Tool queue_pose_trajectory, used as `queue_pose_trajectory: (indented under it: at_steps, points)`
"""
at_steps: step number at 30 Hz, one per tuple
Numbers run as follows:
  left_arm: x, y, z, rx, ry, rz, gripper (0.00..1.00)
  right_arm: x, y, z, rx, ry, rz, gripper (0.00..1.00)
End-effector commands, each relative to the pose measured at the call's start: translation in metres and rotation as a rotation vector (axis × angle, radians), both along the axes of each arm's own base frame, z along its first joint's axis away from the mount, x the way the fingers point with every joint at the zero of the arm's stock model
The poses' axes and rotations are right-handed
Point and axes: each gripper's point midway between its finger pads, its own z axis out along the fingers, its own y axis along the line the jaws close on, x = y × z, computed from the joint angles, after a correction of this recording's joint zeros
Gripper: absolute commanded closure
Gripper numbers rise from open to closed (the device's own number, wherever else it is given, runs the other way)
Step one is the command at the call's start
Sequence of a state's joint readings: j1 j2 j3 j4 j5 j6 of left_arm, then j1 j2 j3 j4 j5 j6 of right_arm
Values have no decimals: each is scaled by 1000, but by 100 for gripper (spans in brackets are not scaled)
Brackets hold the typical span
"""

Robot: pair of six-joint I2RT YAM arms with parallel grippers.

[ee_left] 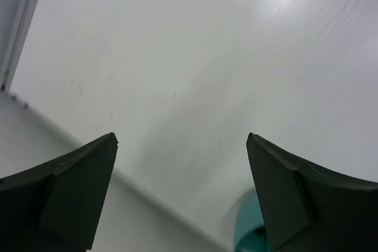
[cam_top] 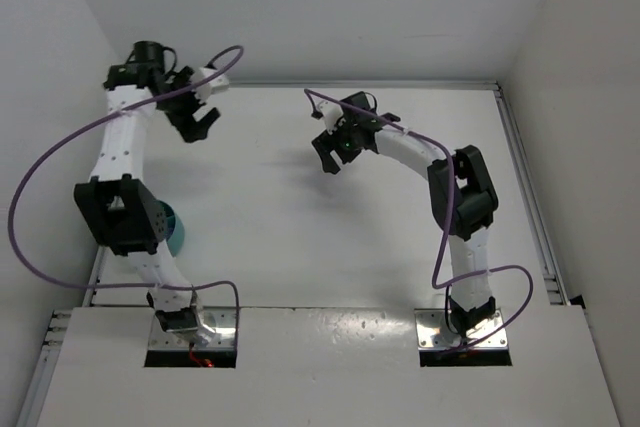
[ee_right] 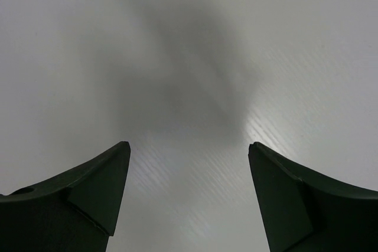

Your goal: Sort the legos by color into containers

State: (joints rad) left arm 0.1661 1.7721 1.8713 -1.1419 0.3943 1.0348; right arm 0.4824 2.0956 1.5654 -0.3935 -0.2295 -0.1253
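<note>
Left gripper is hovering released, holding nothing, past the teal bowl. Right gripper is hanging released over the table.

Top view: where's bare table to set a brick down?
Bare: middle of the table, between the left arm and right arm; the far strip beyond the right hand. Crowded: left edge, teal bowl tucked under the left arm.

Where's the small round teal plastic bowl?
The bowl sits at the table's left edge in the top view, mostly hidden under the left arm's elbow.
</note>
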Motion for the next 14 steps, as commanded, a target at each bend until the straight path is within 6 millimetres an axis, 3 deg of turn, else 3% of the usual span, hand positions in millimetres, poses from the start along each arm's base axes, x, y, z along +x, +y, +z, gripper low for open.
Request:
queue_pose_trajectory:
  at_steps: [1, 3, 4, 5, 7, 11, 14]
  points:
    - [21, -66, -4, -216, 89, 169, 0, 30, -2, 43, 51, -98, -78, 19]
    - [29, -97, -23, -286, 156, 210, 0, 36, -17, 48, 40, -103, -134, 13]
    - [42, -106, -23, -306, 129, 227, 0, 40, -23, 54, 36, -117, -152, 11]
    - [46, -112, -37, -314, 157, 251, 0, 40, -24, 53, 34, -116, -166, 9]
    - [50, -132, -41, -377, 184, 265, 0, 48, -44, 62, 29, -135, -212, 5]
    - [66, -158, -46, -494, 169, 287, 0, 59, -83, 62, 10, -131, -305, 2]
    - [70, -172, -51, -504, 150, 261, 0, 61, -96, 63, 9, -132, -328, 0]
